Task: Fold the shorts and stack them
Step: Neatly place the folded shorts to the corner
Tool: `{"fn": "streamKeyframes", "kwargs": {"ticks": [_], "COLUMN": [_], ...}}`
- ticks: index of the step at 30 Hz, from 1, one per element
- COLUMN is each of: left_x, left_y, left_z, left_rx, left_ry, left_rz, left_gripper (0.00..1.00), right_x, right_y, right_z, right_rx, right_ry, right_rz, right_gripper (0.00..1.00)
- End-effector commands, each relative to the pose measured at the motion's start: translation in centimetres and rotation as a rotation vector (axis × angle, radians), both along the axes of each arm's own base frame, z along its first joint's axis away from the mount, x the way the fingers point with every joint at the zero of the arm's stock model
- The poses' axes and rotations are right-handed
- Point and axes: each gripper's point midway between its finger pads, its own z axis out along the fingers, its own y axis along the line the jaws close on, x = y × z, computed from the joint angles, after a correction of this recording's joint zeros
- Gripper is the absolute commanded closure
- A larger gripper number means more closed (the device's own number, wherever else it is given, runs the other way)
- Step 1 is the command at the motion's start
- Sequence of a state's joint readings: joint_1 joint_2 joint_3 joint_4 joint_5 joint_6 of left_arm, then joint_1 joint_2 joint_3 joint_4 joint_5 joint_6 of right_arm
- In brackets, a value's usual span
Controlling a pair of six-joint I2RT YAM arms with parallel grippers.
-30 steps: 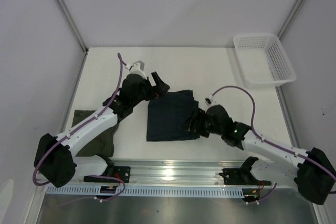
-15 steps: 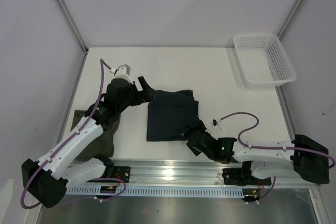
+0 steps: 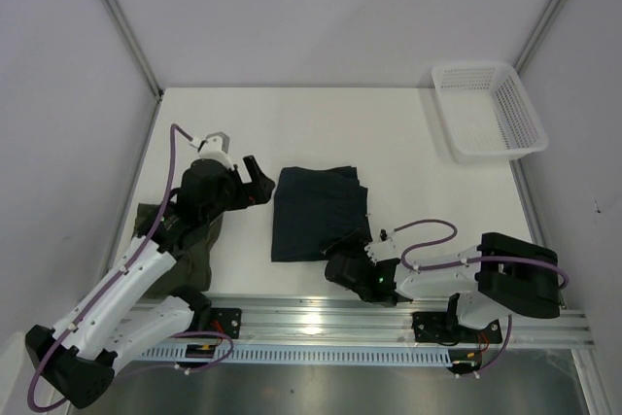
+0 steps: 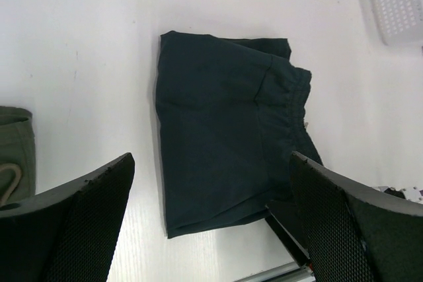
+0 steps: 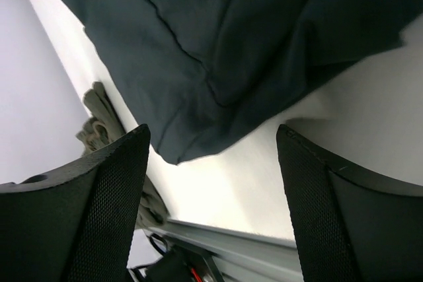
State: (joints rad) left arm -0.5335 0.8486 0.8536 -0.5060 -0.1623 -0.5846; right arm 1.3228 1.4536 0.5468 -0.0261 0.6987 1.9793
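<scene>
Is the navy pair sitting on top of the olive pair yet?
No, the navy shorts lie apart from the olive shorts to the left, with bare table between them.

Table [image 3: 389, 133] holds navy shorts [image 3: 316, 213], olive shorts [image 3: 199, 255], basket [image 3: 476, 67].

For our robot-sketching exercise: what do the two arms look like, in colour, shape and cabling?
The left arm and right arm share white tubular links, bulky black joints and black bases. A purple cable loops loosely along each. Their jaws are broad and black, with fine mesh-textured pads.
</scene>
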Motion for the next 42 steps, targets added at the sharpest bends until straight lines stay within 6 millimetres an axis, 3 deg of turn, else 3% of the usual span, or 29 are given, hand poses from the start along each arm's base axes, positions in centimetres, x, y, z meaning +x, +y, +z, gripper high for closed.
{"fn": "streamKeyframes", "kwargs": {"ticks": [1,3,6,13,16,20,22,23,25,27,29,31,35,38,42], "left_x": [-0.2,-0.4,-0.7,-0.9,-0.9,-0.8,-0.7,-0.6,-0.6,-0.4,-0.2,-0.1,0.9,1.6,3.0], "left_y": [1.4,1.4,1.5,1.9,1.9,1.8,1.7,1.6,1.5,1.3,1.0,0.7,-0.2,-1.4,-3.1], "left_z": [0.4,0.7,0.9,0.5,0.5,0.3,0.1,0.1,-0.1,-0.3,-0.3,-0.4,-1.2,-1.7,-3.6], "left_rx": [0.056,0.052,0.037,0.056,0.052,0.052,0.056,0.053,0.055,0.052,0.041,0.031,0.02,0.009,0.037], "left_ry": [-0.01,-0.015,-0.025,-0.017,-0.021,-0.015,-0.012,-0.012,-0.007,0.0,-0.004,-0.004,0.006,-0.001,0.024], "left_rz": [0.027,0.025,0.025,0.034,0.035,0.029,0.027,0.027,0.024,0.022,0.02,0.012,0.0,-0.042,-0.107], "left_gripper": [0.01,0.01,0.01,0.01,0.01,0.01,0.01,0.01,0.01,0.01,0.01,0.01,0.01,0.01,0.01], "right_x": [1.7,1.6,1.7,2.4,3.1,3.4,3.9,3.9,4.3,5.1,4.4,2.7,-0.9,-2.8,-2.6], "right_y": [0.4,0.2,0.9,0.2,-0.3,-1.9,-2.1,-2.3,-2.1,-1.4,0.7,1.7,-1.0,-4.5,-9.4], "right_z": [0.4,-1.1,-2.1,-4.1,-4.7,-5.5,-5.3,-5.0,-4.6,-3.4,-2.1,-2.0,-3.3,-4.1,-4.0], "right_rx": [0.211,0.18,0.214,0.174,0.18,0.152,0.146,0.088,0.02,-0.126,-0.197,-0.271,-0.4,-0.472,-0.524], "right_ry": [0.035,0.051,0.068,0.085,0.106,0.102,0.111,0.089,0.09,0.053,0.04,-0.003,0.058,0.107,0.148], "right_rz": [-0.243,-0.254,-0.269,-0.277,-0.255,-0.188,-0.134,-0.067,0.049,0.238,0.44,0.672,0.837,0.873,0.819], "right_gripper": [0.22,0.23,0.23,0.31,0.46,0.76,0.85,0.95,1.0,1.0,1.0,1.0,1.0,1.0,1.0]}}
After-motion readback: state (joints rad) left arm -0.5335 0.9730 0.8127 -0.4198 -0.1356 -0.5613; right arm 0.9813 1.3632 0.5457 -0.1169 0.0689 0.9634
